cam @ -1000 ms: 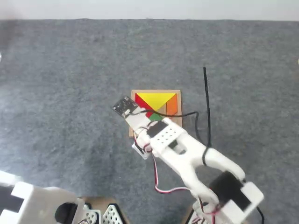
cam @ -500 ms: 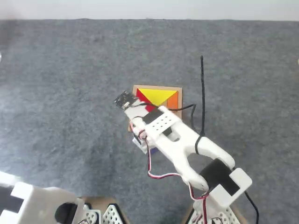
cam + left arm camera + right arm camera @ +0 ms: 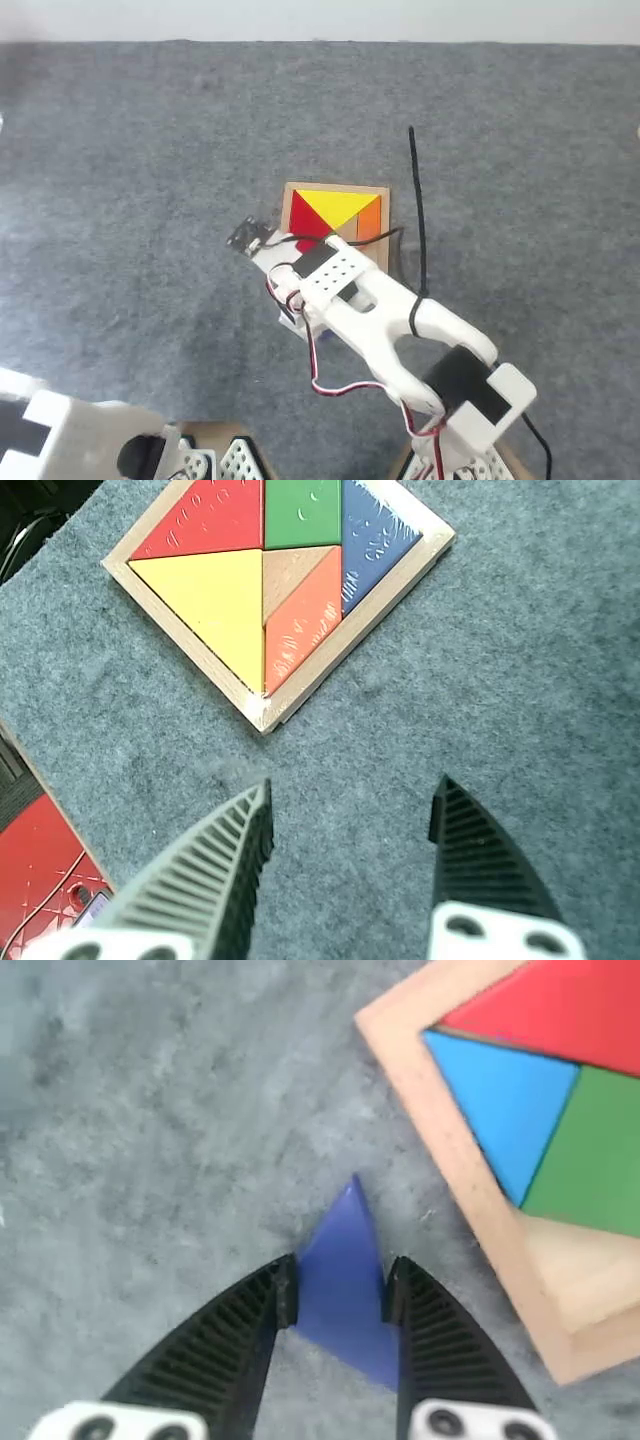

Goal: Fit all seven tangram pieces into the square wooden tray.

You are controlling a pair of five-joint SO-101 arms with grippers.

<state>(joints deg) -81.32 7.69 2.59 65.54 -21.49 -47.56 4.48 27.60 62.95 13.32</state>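
**Pick-up of a loose piece beside the tray.** The right gripper is seen closed narrowly on a blue-violet triangle. Both jaws are pressed against its sides. The piece is seen against the grey carpet, just beside the outer rim of the square wooden tray and not touching it. Whether it is lifted or lying on the carpet cannot be told.

The left gripper is shown over bare carpet, jaws wide apart and nothing between them.

**Step in hand (judged).** The grasp on an outstanding piece is being secured, and insertion has not begun. For the next move, the triangle would have to be:
- raised clear of the rim and carried inward;
- turned until its edges agree with the vacancy;
- lowered flat, since a tilted entry could catch on the neighbouring pieces.

**Tray contents.**
- In the right wrist view, a red piece, a light blue triangle and a green piece are seated flush.
- A bare wooden patch is seen beside the green piece, against the near rim. It is judged to be the open slot.
- In the high view, a yellow triangle and an orange piece are seated along the far side. The near part of the tray is covered by the arm.
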